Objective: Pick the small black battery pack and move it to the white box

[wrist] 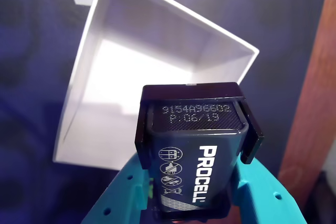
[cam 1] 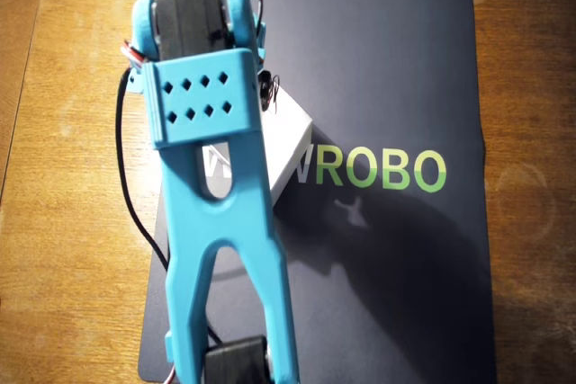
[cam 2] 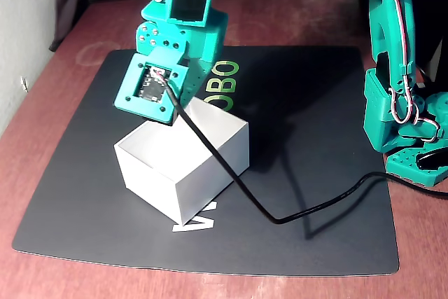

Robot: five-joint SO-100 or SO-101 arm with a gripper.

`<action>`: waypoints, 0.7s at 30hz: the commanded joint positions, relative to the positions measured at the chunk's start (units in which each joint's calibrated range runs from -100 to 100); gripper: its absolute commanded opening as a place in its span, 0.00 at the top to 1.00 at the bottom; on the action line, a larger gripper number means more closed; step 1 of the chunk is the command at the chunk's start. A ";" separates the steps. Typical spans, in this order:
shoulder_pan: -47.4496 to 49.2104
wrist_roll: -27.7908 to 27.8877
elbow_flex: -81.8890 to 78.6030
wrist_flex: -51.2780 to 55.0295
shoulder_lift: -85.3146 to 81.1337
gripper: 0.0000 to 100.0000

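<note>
The gripper (wrist: 194,203) is clamping the small black battery pack (wrist: 193,153) between its teal fingers (wrist: 123,195), and in the wrist view the pack is filling the lower middle of the picture, its white "PROCELL" lettering and printed code facing the camera (a black cap is sitting over its far end). Taking the white box (wrist: 94,77) as the landmark: the pack is hanging above the box's near edge, its far end overlapping the open mouth in the wrist view, and it is not resting inside. In the fixed view the arm's wrist (cam 2: 168,68) is hovering just over the back left corner of the white box (cam 2: 203,173), hiding the pack from that side. A black cable (cam 2: 280,215) is trailing from the wrist across the front right of the box onto the dark mat (cam 2: 315,145). In the overhead view the arm (cam 1: 225,222) is covering most of the white box (cam 1: 292,150), which is sitting on the mat (cam 1: 387,69) beside the green "ROBO" lettering (cam 1: 382,170).
</note>
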State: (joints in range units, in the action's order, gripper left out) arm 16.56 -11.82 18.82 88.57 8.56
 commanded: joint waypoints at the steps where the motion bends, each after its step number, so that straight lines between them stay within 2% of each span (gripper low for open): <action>1: 0.39 -0.27 3.72 0.21 1.13 0.92; 7: 0.39 -8.47 3.72 -0.14 4.02 0.92; 21: 0.15 -9.88 2.72 -4.88 9.63 0.92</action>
State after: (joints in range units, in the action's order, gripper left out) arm 16.81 -21.54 19.09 84.39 18.22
